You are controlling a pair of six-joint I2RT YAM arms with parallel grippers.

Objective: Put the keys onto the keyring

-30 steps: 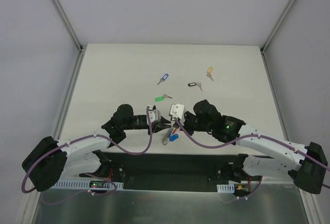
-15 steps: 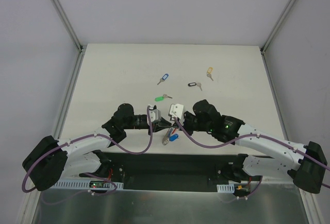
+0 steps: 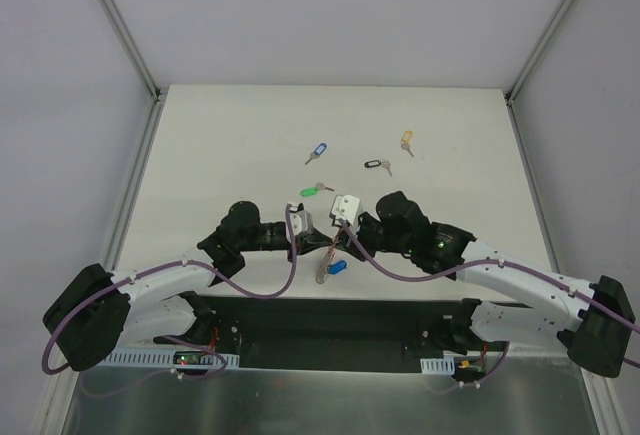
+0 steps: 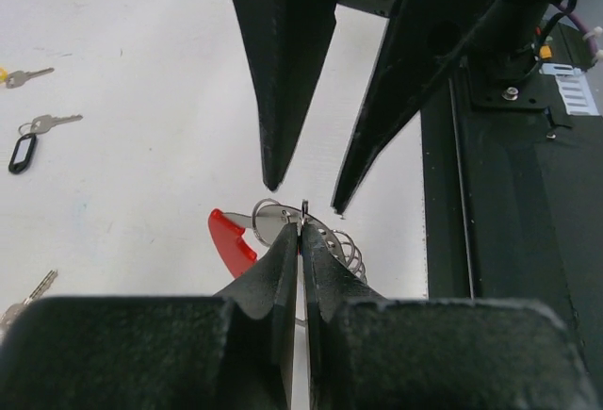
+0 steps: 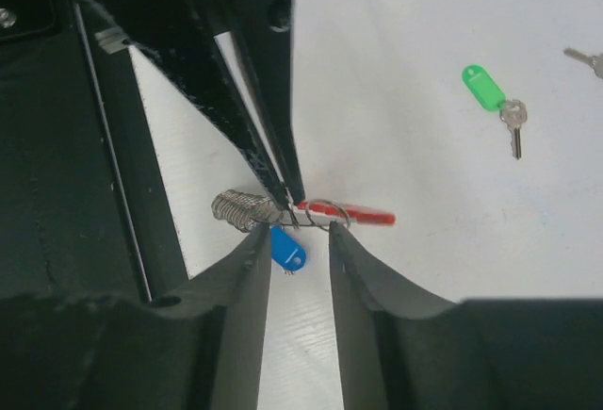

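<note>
pinching the keyring point(image 4: 231, 240) where its red band meets the grey coiled half, the left gripper point(image 4: 301, 231) has its fingers pressed flat together. the right gripper point(image 5: 297, 229) faces it from the other side with its fingers spread. they straddle a blue-tagged key point(image 5: 288, 249) that hangs at the loop and grip nothing. any writing on the key tags is too small to read, and so is the print on a white label strip point(image 4: 571, 90) by the arm base.

the right wrist view alone shows that blue tag under the loop and a green-tagged key point(image 5: 484, 88) lying apart. the left wrist view adds a black-tagged key point(image 4: 23, 152). only the top view takes in all of the yellow-tagged key point(image 3: 406, 139) and a second blue-tagged key point(image 3: 318, 151), both farther out on the white table point(image 3: 220, 155).
</note>
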